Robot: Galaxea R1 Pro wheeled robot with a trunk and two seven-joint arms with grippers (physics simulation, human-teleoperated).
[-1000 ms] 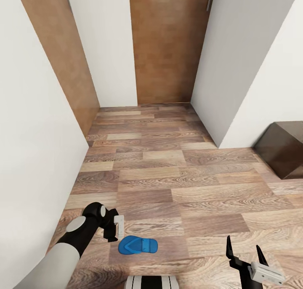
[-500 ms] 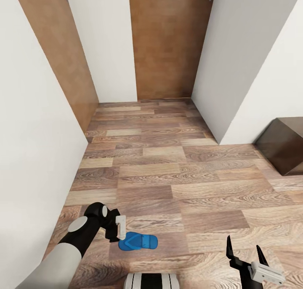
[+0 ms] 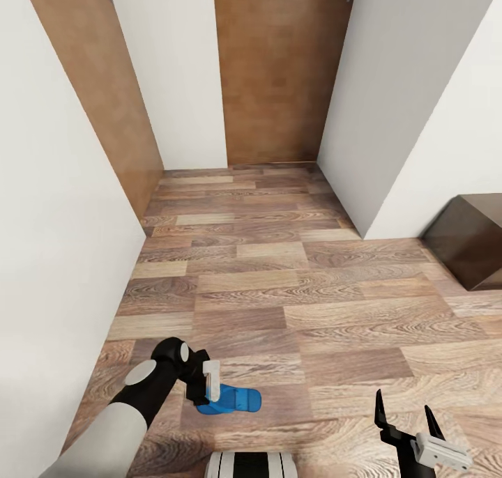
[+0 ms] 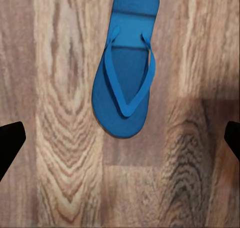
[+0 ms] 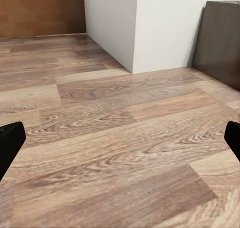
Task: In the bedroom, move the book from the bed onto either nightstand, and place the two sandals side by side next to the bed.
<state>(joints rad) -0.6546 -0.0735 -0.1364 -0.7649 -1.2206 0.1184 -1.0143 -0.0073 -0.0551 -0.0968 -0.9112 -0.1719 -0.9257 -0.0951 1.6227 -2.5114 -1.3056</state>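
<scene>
While hanging over the wood-plank floor (image 3: 293, 304) in the lower left of the head frame, left claw (image 3: 206, 386) sits right at the near end of one blue sandal (image 3: 233, 399), released and grasping nothing. Seen through the left wrist camera: two dark fingertips (image 4: 10, 143) spread wide at the frame's lower edges, sandal (image 4: 126, 68) lying flat with straps up in the upper middle, apart from both tips, not yet between them. Long axis in that camera running roughly top to bottom, crosswise to the line joining the tips, so judged well set for a pinch across the narrow width once brought forward over the sole. In the head frame the same axis running left to right, rounded end toward lower centre.

Right claw (image 3: 406, 415) in the lower right of the head frame, also released, prongs parted, well apart from the sandal; left arm plainly the nearer.

Dark brown block (image 3: 470, 248) at the right edge, too cropped to name. Brown doors (image 3: 275, 74) at the upper centre.
</scene>
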